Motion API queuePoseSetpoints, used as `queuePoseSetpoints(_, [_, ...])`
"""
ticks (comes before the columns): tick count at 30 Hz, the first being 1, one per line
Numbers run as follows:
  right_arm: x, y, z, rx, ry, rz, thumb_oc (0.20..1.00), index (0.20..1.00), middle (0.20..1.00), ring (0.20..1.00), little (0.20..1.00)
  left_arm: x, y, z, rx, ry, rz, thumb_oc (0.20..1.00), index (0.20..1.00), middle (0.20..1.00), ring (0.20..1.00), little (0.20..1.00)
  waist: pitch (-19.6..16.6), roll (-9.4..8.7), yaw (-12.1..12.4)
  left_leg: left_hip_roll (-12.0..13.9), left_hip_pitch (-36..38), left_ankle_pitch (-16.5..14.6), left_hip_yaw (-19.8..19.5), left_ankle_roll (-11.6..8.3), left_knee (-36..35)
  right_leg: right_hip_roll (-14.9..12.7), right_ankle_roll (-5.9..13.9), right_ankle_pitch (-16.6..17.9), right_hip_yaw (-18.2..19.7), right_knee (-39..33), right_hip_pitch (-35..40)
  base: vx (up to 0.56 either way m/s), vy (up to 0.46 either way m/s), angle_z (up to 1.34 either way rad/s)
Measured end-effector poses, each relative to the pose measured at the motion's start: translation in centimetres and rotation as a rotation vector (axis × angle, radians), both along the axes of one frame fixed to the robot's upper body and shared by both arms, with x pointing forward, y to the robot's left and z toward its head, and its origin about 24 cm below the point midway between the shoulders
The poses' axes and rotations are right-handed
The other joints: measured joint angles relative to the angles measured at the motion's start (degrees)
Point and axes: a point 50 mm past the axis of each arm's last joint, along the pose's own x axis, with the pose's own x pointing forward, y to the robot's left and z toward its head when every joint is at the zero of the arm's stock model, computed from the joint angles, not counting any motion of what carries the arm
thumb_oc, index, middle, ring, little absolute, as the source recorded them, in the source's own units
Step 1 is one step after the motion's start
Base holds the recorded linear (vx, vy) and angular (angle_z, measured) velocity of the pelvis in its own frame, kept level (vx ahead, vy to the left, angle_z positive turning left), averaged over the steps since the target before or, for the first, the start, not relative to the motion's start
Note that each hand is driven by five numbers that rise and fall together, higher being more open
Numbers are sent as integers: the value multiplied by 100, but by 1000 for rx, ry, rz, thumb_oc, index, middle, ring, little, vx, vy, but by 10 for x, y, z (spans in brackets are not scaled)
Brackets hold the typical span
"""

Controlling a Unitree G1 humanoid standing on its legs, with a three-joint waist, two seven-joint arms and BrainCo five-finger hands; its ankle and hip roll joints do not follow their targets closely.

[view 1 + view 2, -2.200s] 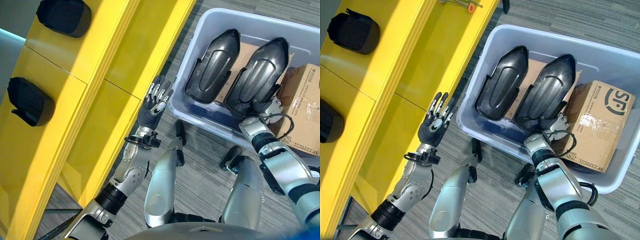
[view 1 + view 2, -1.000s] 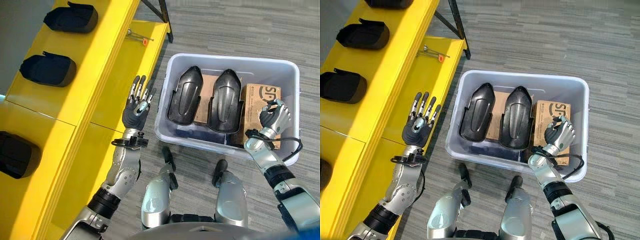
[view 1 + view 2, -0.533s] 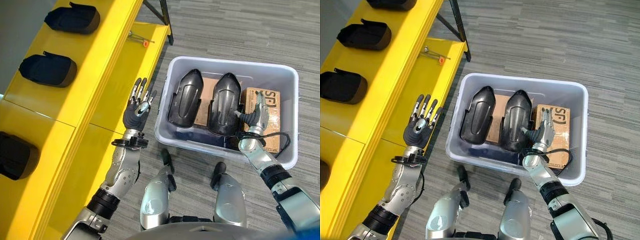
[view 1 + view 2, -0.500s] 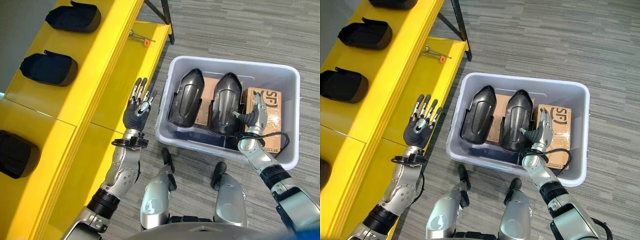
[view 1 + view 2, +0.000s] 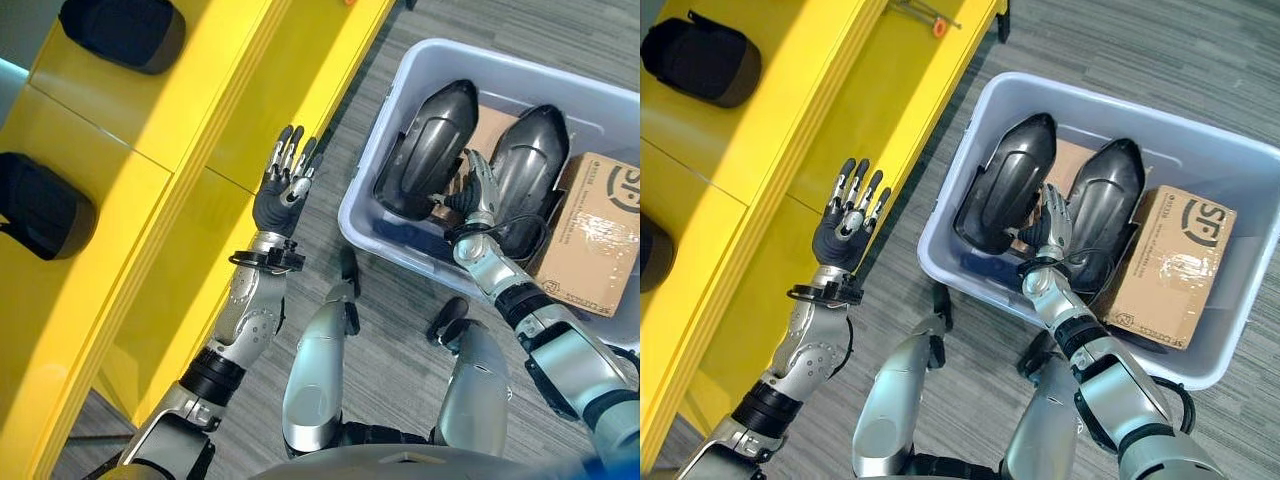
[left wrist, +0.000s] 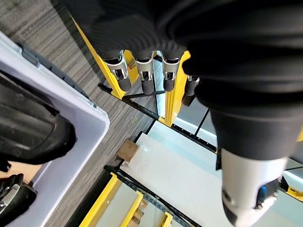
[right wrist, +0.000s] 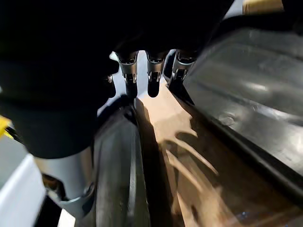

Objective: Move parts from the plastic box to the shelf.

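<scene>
Yellow shelf (image 5: 150, 150) flanks plastic box (image 5: 970, 190); both hands (image 5: 845, 235) (image 5: 1052, 228) spread, right between black parts (image 5: 1005, 185).

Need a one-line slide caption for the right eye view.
Open right robot hand reaches between two black moulded shell parts in the grey plastic box; open left robot hand by the yellow shelf.

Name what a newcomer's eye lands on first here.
The bright yellow shelf on the robot's left, with dark parts on top. Beside it, the plastic box holds two glossy black parts and a cardboard box. The right hand reaches open between the two parts; the left hand hangs open by the shelf.
</scene>
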Motion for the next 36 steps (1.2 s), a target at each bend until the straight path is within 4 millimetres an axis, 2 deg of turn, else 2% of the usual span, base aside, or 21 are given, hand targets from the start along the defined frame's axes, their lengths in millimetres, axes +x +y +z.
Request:
queuePoseSetpoints(3, [3,-4,2,42,11,-29,1000,1000,1000,1000,1000,0,-2,-1,19,9,-3,1000,1000,1000,1000,1000,6,-3,32,-27,-77,-47,-12,56,110,-60,-1,-23,-3,75,-35,-7,83,12])
queuePoseSetpoints(5, [8,-14,10,142,-59,-175,1000,1000,1000,1000,1000,-1,-7,-3,25,25,-17,1000,1000,1000,1000,1000,3,7,19,-59,-284,-129,-66,42,265,-134,-42,-104,8,223,-205,-33,123,11])
queuePoseSetpoints(8, [7,-21,19,165,-131,-263,1000,1000,1000,1000,1000,-3,-13,-6,30,38,-39,1000,1000,1000,1000,1000,4,18,7,-90,-416,-121,-45,53,277,-172,-38,-94,57,269,-381,-25,82,0])
queuePoseSetpoints(13, [8,-9,20,131,-140,-221,1000,1000,1000,1000,1000,-4,-15,-4,15,22,-33,1000,1000,1000,1000,1000,1,32,-38,-109,-433,-70,13,52,173,-171,1,-54,148,262,-513,-22,44,-7])
queuePoseSetpoints(19, [13,5,24,136,-81,-17,1000,1000,1000,1000,1000,-4,-12,-4,14,12,-33,1000,1000,1000,1000,1000,-3,39,-73,-64,-416,-35,-9,39,172,-124,-47,-105,146,309,-521,-1,-33,-2])
queuePoseSetpoints(23, [6,42,27,203,-78,221,1000,1000,1000,1000,1000,-8,-6,-6,12,13,-32,1000,1000,1000,1000,1000,-3,39,-60,36,-415,-20,-16,-44,142,-43,-164,-183,143,407,-580,-3,-84,-4])
queuePoseSetpoints(27, [-1,51,23,240,-42,300,1000,1000,1000,1000,1000,-12,-6,-9,16,37,-44,1000,1000,1000,1000,1000,-4,40,-69,115,-419,12,-25,-94,142,22,-247,-278,141,516,-631,-2,-56,-3])
queuePoseSetpoints(31, [-13,69,22,261,-24,411,1000,1000,1000,1000,1000,-15,-7,-12,19,55,-56,1000,1000,1000,1000,1000,-3,39,-81,209,-422,46,-32,-157,141,95,-304,-345,139,619,-691,-9,-43,-7])
queuePoseSetpoints(36, [-19,87,28,227,-24,495,1000,1000,1000,1000,1000,-15,-9,-11,30,52,-60,1000,1000,1000,1000,1000,-3,39,-89,286,-439,87,-66,-209,150,165,-374,-413,124,685,-734,-7,-32,-3])
